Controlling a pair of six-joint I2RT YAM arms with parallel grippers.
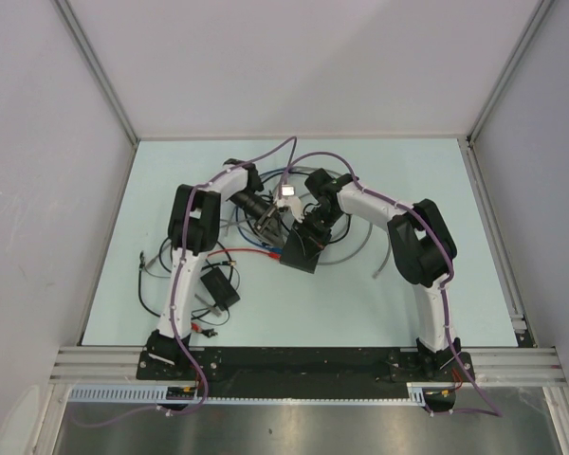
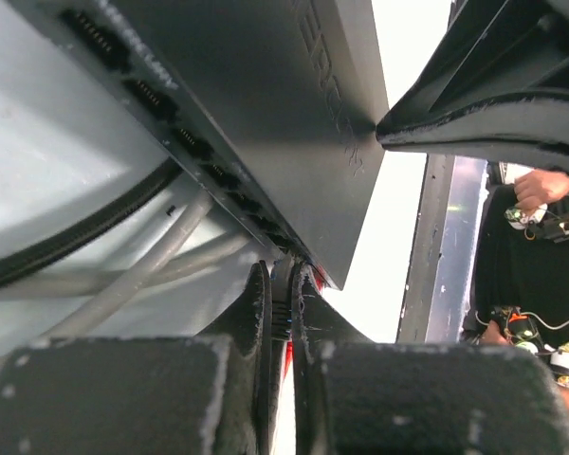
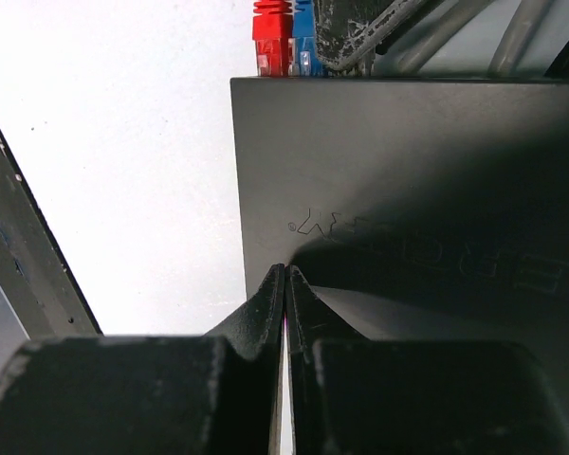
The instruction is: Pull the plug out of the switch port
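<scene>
Nearest my left wrist camera, the left gripper (image 2: 282, 275) has its 2 fingers clenched on a thin dark ribbed piece with red showing beneath it. I take that for the plug (image 2: 282, 308), seated at the near end of the port row (image 2: 171, 123) along the narrow edge of the switch (image 2: 294, 95). The switch lies about mid-table (image 1: 408, 313), well off every edge, with grey cables (image 2: 142, 275) trailing from under it. From the right wrist I see a red boot (image 3: 272, 33) and a blue boot (image 3: 303, 43) side by side in that far edge, with a left finger just over the blue one. I can't tell which of the 2 is actually pinched. The right gripper (image 3: 284, 275) is closed on nothing, its tips meeting the opposite edge of the switch near a corner; whether it presses down I cannot tell. What matters next is this: the plug sits dead ahead of the left fingers, and its long axis runs square out of the port edge, roughly in line with those fingers. I judge the pull should go straight back along them, toward the table's far-left corner, while the right arm braces the box.
</scene>
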